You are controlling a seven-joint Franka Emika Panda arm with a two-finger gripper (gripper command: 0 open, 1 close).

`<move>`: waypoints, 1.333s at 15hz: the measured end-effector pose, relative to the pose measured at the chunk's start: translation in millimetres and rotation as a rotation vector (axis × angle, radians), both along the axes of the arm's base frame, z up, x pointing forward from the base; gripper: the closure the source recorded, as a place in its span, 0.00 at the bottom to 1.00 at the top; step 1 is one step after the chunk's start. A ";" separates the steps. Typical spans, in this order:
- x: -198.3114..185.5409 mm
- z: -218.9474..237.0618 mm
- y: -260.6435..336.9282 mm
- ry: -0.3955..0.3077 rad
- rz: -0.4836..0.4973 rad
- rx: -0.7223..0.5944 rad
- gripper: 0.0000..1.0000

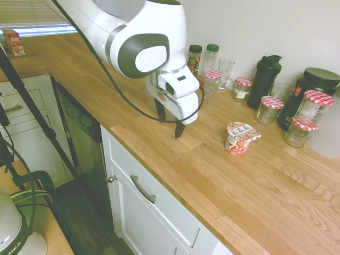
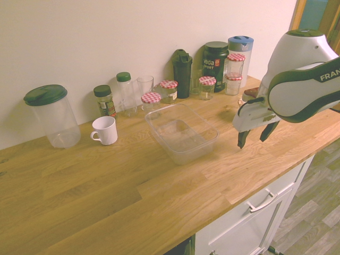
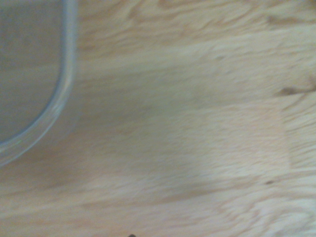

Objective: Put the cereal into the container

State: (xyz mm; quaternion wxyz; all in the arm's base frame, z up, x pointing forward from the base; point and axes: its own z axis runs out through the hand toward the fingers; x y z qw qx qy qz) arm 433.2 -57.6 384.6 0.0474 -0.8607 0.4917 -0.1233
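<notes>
Gripper [image 1: 170, 123] empty, jaws wide, above bare counter [image 1: 159, 135], cereal [image 1: 240, 138] upright beyond it, container [image 2: 181, 133] fully visible only in second exterior view

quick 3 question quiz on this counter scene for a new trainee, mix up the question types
1. True or false: the gripper holds the cereal.
2. The container now holds: A) the cereal B) a white mug C) nothing.
3. Fill in: the cereal stands on the wooden ____.

Key
1. False. The gripper is open and empty, above the counter and apart from the cup.
2. C. The clear tub is empty; the white mug stands beside it.
3. Counter, in front of the jars with checkered lids.
</notes>
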 end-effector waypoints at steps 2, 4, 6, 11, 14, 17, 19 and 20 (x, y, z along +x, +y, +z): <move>5.5 5.2 -21.4 -0.059 -0.036 -0.002 0.00; 18.2 8.7 -37.8 -0.124 -0.068 -0.012 0.00; 36.1 6.6 -55.9 -0.150 -0.101 -0.016 0.00; 85.4 -6.2 -103.6 -0.147 -0.176 -0.020 0.00; 107.9 -11.5 -114.1 -0.120 -0.189 -0.020 0.00; 123.1 -14.2 -123.1 -0.093 -0.197 -0.023 0.00; 133.5 -16.6 -128.1 -0.086 -0.200 -0.028 0.00; 137.7 -18.9 -129.7 -0.084 -0.200 -0.031 0.00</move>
